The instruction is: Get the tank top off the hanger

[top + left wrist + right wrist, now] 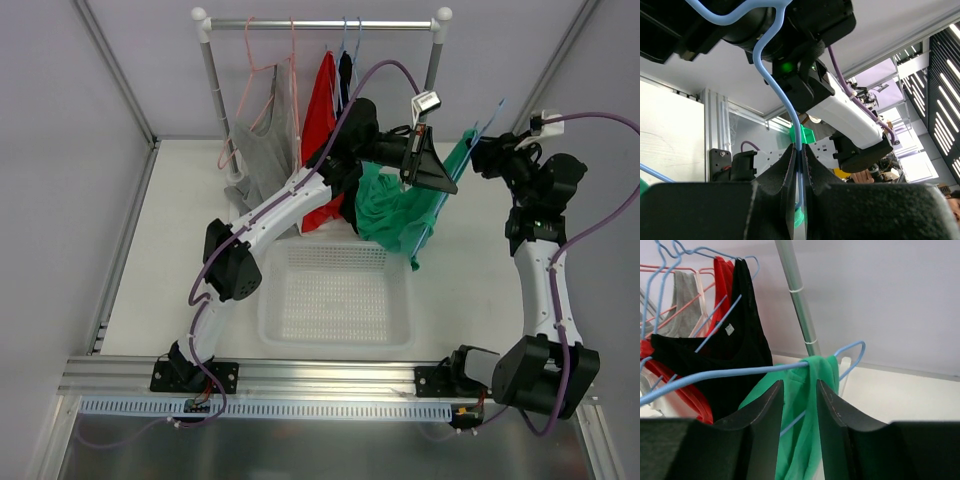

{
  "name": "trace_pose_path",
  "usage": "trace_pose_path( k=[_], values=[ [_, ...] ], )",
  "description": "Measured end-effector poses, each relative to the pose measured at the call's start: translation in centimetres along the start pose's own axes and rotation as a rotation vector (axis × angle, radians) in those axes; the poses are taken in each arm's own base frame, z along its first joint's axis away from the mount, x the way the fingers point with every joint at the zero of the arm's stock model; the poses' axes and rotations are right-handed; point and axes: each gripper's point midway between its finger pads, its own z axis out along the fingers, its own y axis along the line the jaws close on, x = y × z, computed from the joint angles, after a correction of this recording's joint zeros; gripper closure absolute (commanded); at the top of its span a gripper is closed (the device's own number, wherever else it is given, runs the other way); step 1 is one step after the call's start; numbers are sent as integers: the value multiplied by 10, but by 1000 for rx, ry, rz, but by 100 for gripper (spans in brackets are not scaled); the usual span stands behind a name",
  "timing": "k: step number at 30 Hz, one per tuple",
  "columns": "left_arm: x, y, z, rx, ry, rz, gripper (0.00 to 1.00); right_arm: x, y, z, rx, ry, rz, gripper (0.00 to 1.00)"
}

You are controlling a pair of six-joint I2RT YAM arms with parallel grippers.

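Above the white desk (180,250), the tank top (390,215) hangs bunched at 1 o'clock of the mesh basket (270,330), draped on the tilted hanger (740,372). The left pincer (799,160) is pressed together on the hanger's wire. The right pincer (800,386) straddles a green strap; I cannot tell whether it squeezes.

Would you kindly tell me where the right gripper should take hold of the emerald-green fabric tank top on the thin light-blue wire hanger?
Pinch the strap of the tank top just below where it drapes over the hanger, coming straight on with the open right gripper: it hangs there as a narrow band between the jaws.
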Motion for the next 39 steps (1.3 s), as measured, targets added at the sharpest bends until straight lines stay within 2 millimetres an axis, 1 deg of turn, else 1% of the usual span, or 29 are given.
trace_pose_path(
  k=[1, 4, 6, 8, 10, 13, 14, 15, 18, 23, 30, 39],
  values=[
    [0, 0, 0, 0, 0, 0, 100, 2, -2, 2, 3, 2, -1, 66],
    [0, -1, 0, 4, -1, 6, 100, 14, -11, 8, 20, 25, 13, 65],
    [0, -1, 0, 4, -1, 6, 100, 23, -16, 12, 27, 46, 22, 64],
    [0, -1, 0, 4, -1, 6, 100, 28, -18, 14, 30, 57, 20, 61],
    [0, -1, 0, 4, -1, 5, 100, 28, -16, 15, 26, 57, 12, 64],
    [-1, -3, 0, 8, -3, 4, 100, 22, -13, 17, 17, 46, -6, 72],
    [-1, -3, 0, 10, -4, 5, 100, 20, -13, 17, 15, 42, -12, 71],
    [-1, -3, 0, 11, -4, 4, 100, 18, -12, 17, 14, 40, -15, 70],
    [-2, -4, 0, 13, -5, 6, 100, 19, -12, 17, 9, 42, -17, 49],
    [-4, -4, -2, 13, -11, 11, 100, 17, -10, 15, 8, 40, -31, 52],
    [-5, -3, -4, 11, -13, 12, 100, 8, -4, 8, 0, 27, -51, 57],
    [-7, -3, -5, 12, -17, 16, 100, 18, -10, 4, 22, 71, -50, 58]
  ],
)
